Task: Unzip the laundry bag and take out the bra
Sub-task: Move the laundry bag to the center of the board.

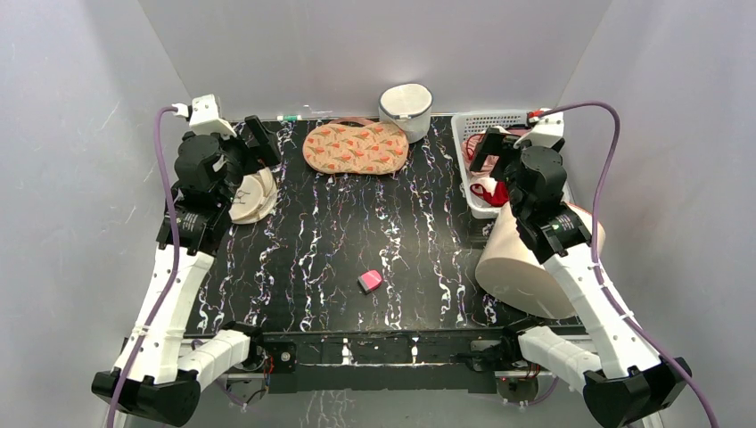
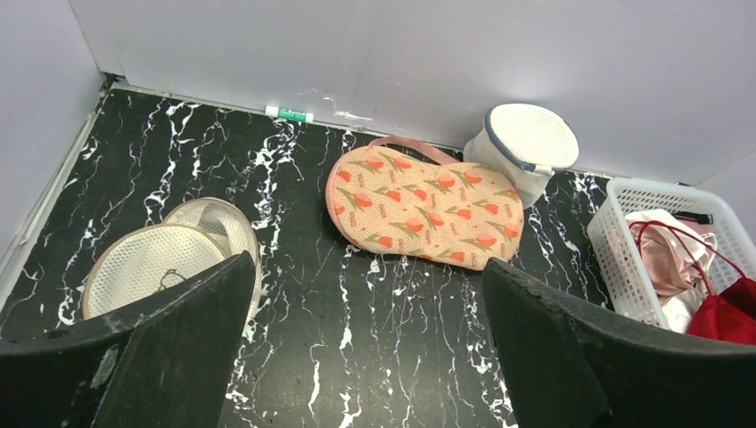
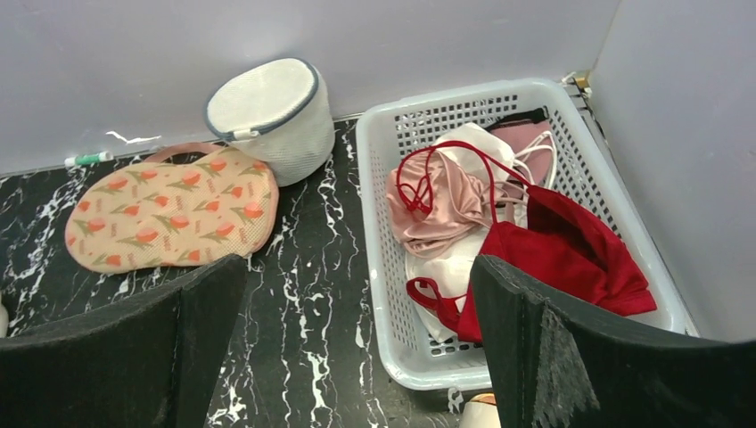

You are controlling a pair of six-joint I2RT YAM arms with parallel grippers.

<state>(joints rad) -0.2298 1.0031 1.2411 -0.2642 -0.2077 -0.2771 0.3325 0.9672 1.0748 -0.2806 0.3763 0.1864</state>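
Observation:
The laundry bag point(image 1: 357, 148) lies flat and closed at the back centre of the table, peach with a red-orange leaf print and a pink loop strap at its far edge. It also shows in the left wrist view point(image 2: 423, 207) and the right wrist view point(image 3: 169, 212). The bra is hidden. My left gripper point(image 1: 257, 147) is open and empty, raised to the left of the bag, its jaws wide apart point(image 2: 365, 339). My right gripper point(image 1: 486, 150) is open and empty, raised over the basket's left edge, jaws wide apart point(image 3: 357, 348).
A white cylindrical mesh bag point(image 1: 406, 109) stands behind the case. A white basket point(image 3: 379, 267) at the right holds a dark red garment point(image 3: 571, 250) and pale pink satin cloth point(image 3: 446, 201). A cream round pouch point(image 1: 252, 196), a small pink object point(image 1: 370, 281) and a big beige cylinder point(image 1: 517, 259) are here too.

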